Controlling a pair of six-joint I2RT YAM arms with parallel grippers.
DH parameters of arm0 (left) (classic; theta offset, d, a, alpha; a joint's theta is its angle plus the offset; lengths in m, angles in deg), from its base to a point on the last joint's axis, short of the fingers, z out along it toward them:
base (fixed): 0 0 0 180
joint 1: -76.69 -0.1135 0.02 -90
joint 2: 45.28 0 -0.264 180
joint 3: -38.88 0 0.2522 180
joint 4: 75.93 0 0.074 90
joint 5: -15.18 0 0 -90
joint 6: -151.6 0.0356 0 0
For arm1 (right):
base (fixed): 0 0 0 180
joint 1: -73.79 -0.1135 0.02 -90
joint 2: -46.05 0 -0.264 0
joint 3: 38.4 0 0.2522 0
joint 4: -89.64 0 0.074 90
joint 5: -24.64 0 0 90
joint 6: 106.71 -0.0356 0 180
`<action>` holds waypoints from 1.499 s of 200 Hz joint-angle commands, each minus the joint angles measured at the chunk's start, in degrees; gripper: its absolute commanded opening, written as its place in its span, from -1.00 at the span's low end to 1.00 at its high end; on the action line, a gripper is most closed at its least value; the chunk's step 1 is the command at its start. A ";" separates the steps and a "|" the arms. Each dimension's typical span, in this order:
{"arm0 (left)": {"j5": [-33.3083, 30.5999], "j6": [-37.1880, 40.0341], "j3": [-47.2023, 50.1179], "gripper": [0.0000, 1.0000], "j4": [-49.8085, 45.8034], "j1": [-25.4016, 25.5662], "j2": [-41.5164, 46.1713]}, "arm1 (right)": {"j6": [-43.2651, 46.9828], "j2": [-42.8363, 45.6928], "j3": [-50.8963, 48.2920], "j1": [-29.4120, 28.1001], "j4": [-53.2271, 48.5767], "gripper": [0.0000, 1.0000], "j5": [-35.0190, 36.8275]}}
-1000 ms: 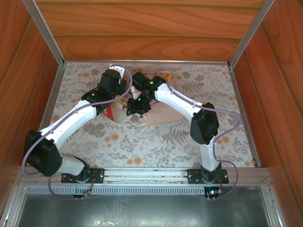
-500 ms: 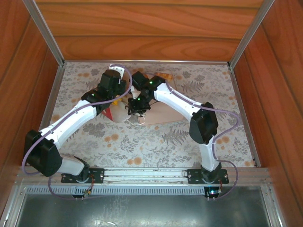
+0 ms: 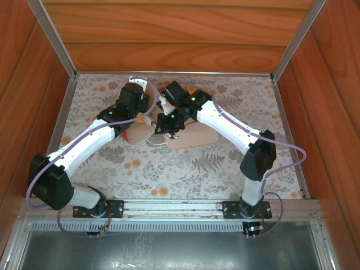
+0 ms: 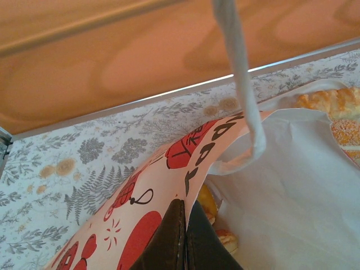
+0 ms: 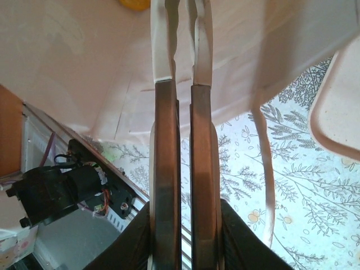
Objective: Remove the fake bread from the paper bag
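Note:
The paper bag (image 3: 134,134) lies tipped between the two arms, white with red marks (image 4: 140,197). My left gripper (image 4: 184,205) is shut on the rim of its mouth (image 3: 144,119), and a cord handle (image 4: 242,84) hangs above. Inside, pieces of golden fake bread (image 4: 207,201) show against the white lining. My right gripper (image 3: 163,126) reaches into the bag mouth. Its fingers (image 5: 167,169) stand a narrow slit apart, and they hold a pair of tongs with white tips. A bit of yellow bread (image 5: 135,3) sits just left of the tips. Whether the tongs pinch anything is hidden.
A pale beige tray (image 3: 197,138) lies right of the bag under the right forearm, its rim (image 5: 337,112) close to the right fingers. More bread (image 4: 337,109) rests beyond the bag. Wooden walls and a metal frame (image 3: 174,73) enclose the floral table.
The right arm's elbow has swung out to the right and its wrist has shifted right. Its fingers have closed to a narrow slit. The left gripper has kept its grip on the bag.

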 commanded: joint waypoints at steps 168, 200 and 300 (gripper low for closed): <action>-7.86 -2.71 -1.35 -1.00 0.24 0.39 -3.53 | -5.50 23.50 -13.75 3.90 8.46 -0.64 -1.69; -10.69 -2.81 -2.34 -1.00 -0.13 0.33 -5.28 | -6.43 26.03 -15.06 4.02 7.54 -0.64 0.12; -11.53 -2.93 -1.97 -1.00 -0.58 0.32 -5.63 | -8.14 36.41 -17.11 4.77 7.24 -0.61 7.18</action>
